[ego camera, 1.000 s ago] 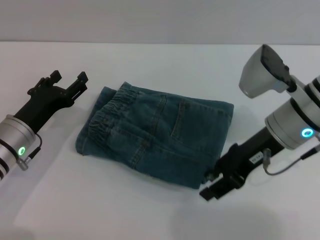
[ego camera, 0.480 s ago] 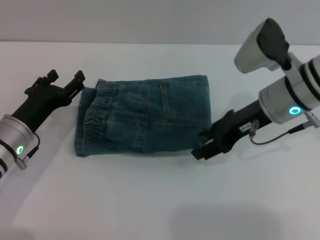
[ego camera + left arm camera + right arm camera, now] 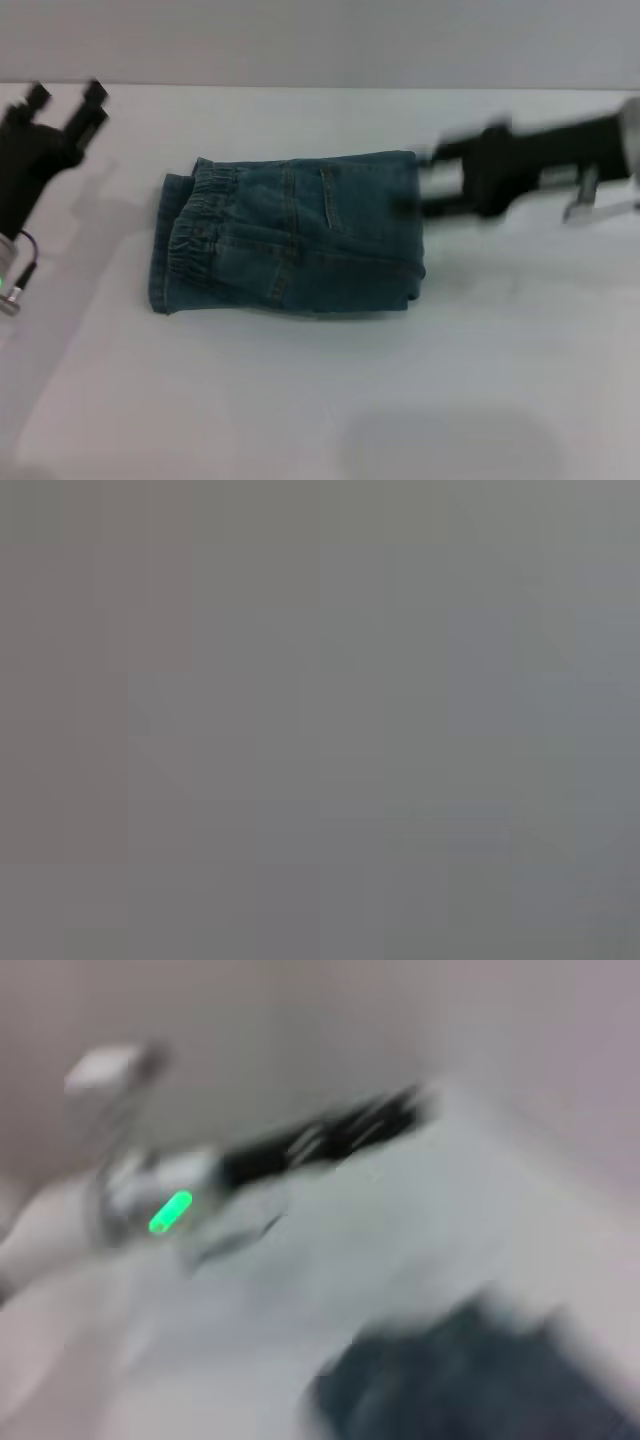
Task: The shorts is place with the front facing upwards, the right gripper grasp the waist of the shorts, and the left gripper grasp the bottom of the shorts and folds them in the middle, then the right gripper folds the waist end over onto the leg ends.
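The denim shorts (image 3: 290, 240) lie folded into a compact rectangle mid-table, with the elastic waist at the left end and the fold at the right. My right gripper (image 3: 428, 182) is blurred with motion just beside the shorts' right edge; its fingers stand apart with nothing between them. Far off at the back left, my left gripper (image 3: 65, 103) is open and empty, well clear of the cloth. In the right wrist view the shorts (image 3: 470, 1380) show as a dark smear, with the left arm (image 3: 170, 1210) beyond. The left wrist view is plain grey.
The white table (image 3: 320, 400) runs wide in front of and to both sides of the shorts. A pale wall (image 3: 320, 40) bounds the far edge. Nothing else lies on the surface.
The right gripper swung from the shorts' front right corner up to the far right edge. The left arm drew back toward the far left. The shorts kept their folded shape.
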Robot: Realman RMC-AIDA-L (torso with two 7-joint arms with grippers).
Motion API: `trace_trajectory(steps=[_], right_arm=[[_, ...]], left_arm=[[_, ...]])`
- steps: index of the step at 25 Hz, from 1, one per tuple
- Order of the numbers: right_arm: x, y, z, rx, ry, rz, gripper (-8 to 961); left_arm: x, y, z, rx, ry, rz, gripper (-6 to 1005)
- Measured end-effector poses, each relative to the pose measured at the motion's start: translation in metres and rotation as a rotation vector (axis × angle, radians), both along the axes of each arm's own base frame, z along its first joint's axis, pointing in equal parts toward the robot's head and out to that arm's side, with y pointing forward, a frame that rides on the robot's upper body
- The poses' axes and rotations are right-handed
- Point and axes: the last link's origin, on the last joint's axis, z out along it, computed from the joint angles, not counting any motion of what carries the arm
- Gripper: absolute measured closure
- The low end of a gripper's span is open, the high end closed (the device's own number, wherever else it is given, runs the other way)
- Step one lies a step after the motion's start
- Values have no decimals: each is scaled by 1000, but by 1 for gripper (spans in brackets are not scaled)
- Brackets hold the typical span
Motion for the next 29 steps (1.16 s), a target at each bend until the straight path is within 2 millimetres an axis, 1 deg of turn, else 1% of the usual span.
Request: trace_trajectory(steps=[2,3,4,5,6,7,10,11,15,16,17,19,22,29], right_arm=[[14,8,11,164,103,-3,395],[35,15,17,318,173,-23,395],[35,15,17,318,173,-23,395],[48,16,20,392,207,-44,395],[69,18,27,529,280,-67,395],[69,18,27,529,280,-67,395],[103,15,38,754,385,-103,395],[112,13,42,827,402,-103,395],[151,4,49,1084,413,-168,395],[166,1,49,1178,388,-197,395],[166,1,49,1178,388,-197,395],[175,-3,48,1246,350,-206,395],[184,-10,50,1330,310,-199,395],[196,-23,56,1446,344,-252,395]], left_arm=[[2,-4,8,60,-10,-26,184],[2,-6,13,92,-12,-32,184],[2,-8,16,120,-12,-37,184],[2,-8,16,120,-12,-37,184],[1,-12,20,170,-13,-35,184],[0,-16,22,205,-21,-25,184],[-3,-22,26,255,-29,-8,184],[-5,-24,28,268,-28,-3,184],[-8,-29,28,279,-30,10,185],[-9,-30,28,278,-31,12,185],[-9,-32,28,279,-32,11,185],[-8,-33,27,280,-35,3,185],[-6,-35,26,279,-36,-13,185],[0,-34,19,254,-25,-35,185]])
